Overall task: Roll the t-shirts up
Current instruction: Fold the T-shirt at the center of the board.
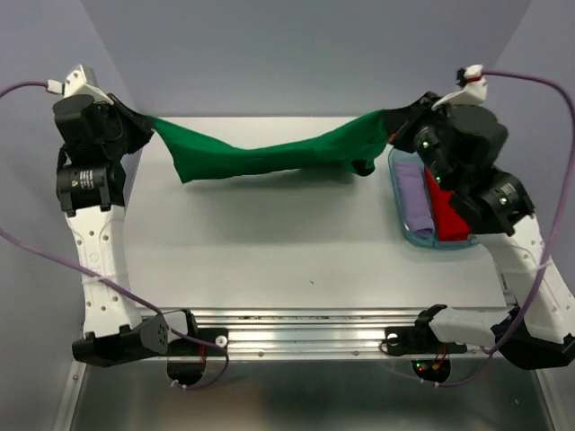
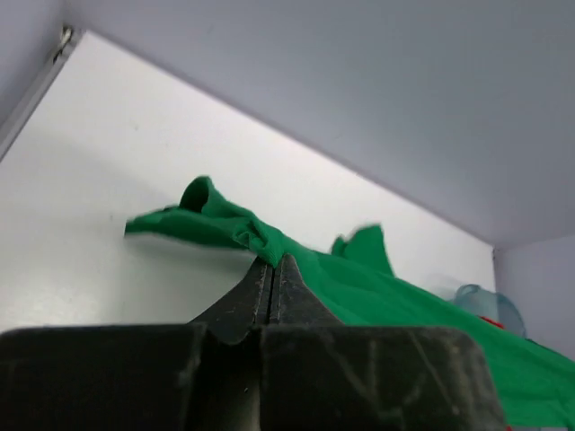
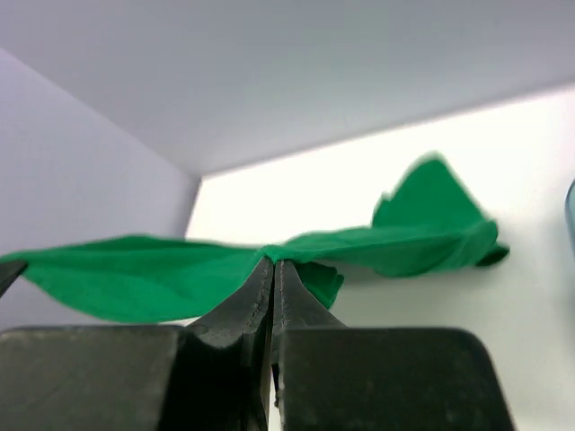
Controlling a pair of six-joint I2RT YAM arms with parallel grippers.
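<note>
A bright green t-shirt hangs stretched between both arms above the far part of the white table. My left gripper is shut on its left end; in the left wrist view the jaws pinch green cloth. My right gripper is shut on the right end, with cloth spreading from the closed tips. A lilac t-shirt and a red t-shirt lie side by side in a clear tray at the right.
The tray's rim shows past the green cloth in the left wrist view. Grey walls stand close behind and at both sides of the table. A metal rail runs along the near edge between the arm bases.
</note>
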